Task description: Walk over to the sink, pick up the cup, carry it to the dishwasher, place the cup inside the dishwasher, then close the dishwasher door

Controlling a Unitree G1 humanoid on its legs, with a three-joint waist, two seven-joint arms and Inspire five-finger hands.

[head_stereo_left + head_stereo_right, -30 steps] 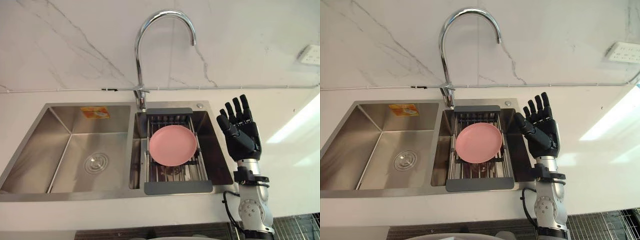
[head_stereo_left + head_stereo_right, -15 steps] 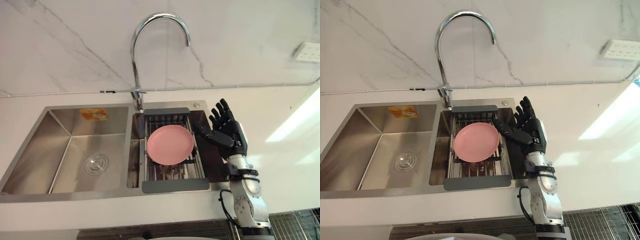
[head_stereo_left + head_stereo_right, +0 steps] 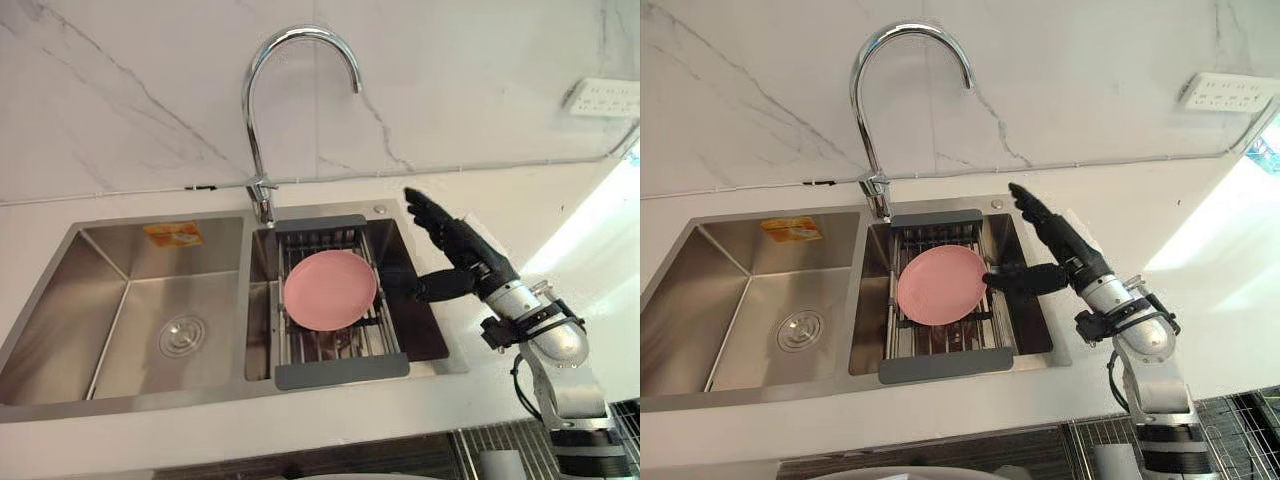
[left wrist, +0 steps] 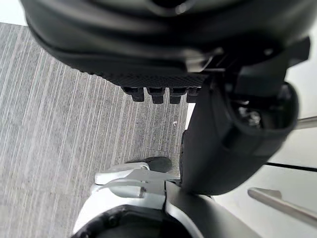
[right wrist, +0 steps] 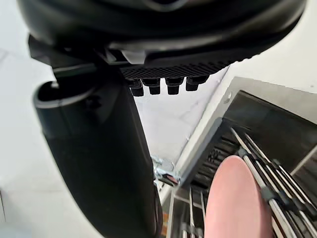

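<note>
A pink plate (image 3: 330, 290) lies on a grey-ended wire rack (image 3: 340, 372) set across the right basin of the steel sink (image 3: 130, 300). My right hand (image 3: 462, 250) hovers open over the right rim of that basin. Its fingers stretch diagonally toward the back left, and its thumb (image 3: 432, 288) points at the plate, a short gap away. In the right wrist view, the plate's edge (image 5: 233, 198) and the rack's bars (image 5: 270, 163) show past the thumb (image 5: 99, 163). My left hand (image 4: 158, 74) hangs open over a grey striped floor.
A tall chrome faucet (image 3: 262, 120) arches over the divider between the basins. The left basin holds a round drain (image 3: 180, 335). White counter runs right of the sink, with a wall socket (image 3: 600, 97) above it. A wire rack (image 3: 1090, 445) shows low at the right, below the counter's edge.
My right hand has tipped from upright beside the sink to reaching forward over the right basin's rim, thumb turned toward the plate. The camera has shifted slightly; the plate stays put.
</note>
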